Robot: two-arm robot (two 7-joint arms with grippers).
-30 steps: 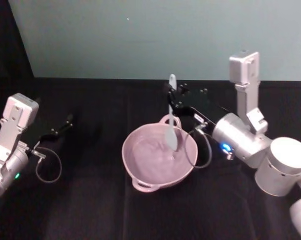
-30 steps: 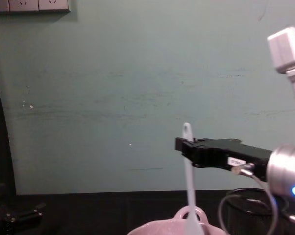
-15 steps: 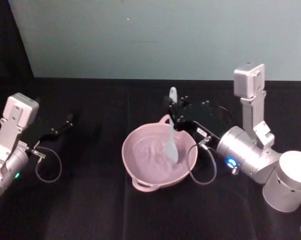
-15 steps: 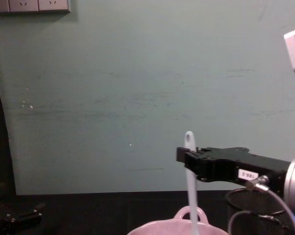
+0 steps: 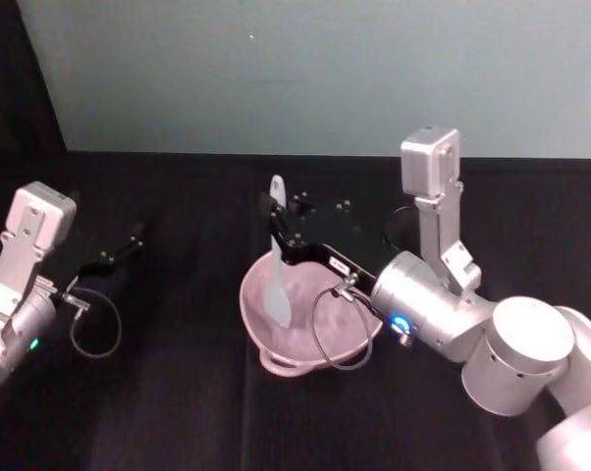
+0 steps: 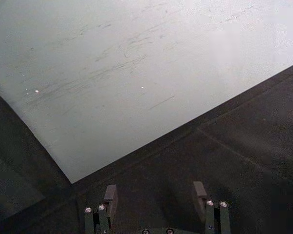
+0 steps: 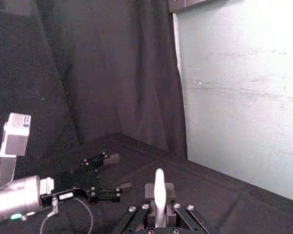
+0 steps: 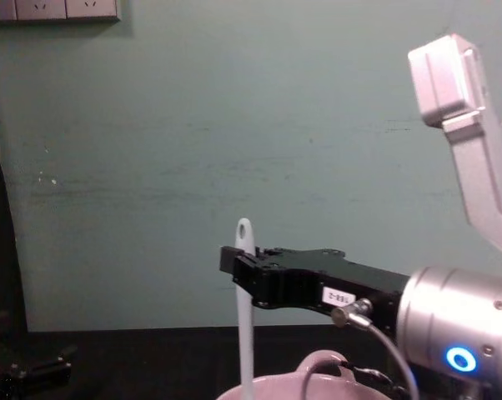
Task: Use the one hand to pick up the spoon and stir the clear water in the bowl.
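The pale pink bowl (image 5: 303, 355) sits mid-table, its rim (image 8: 272, 388) and loop handle (image 8: 321, 363) low in the chest view. My right gripper (image 5: 275, 232) reaches over it from the right and is shut on the white spoon (image 5: 276, 275), high on the handle. The spoon hangs nearly upright with its blade down inside the bowl's left part. In the chest view the spoon (image 8: 244, 321) drops from the right gripper (image 8: 244, 271) in front of the far rim. The spoon tip (image 7: 159, 189) stands up between the shut fingers. My left gripper (image 5: 127, 245) is parked far left, open (image 6: 155, 195).
A black cloth covers the table up to a pale green wall. The right arm's silver wrist (image 5: 428, 309) and its cable loop (image 5: 335, 339) hang over the bowl's right rim. The left arm (image 7: 20, 197) rests well clear of the bowl.
My right gripper has swept the spoon leftward across the bowl, from the far right side by the loop handle to the left part. The left arm has not moved.
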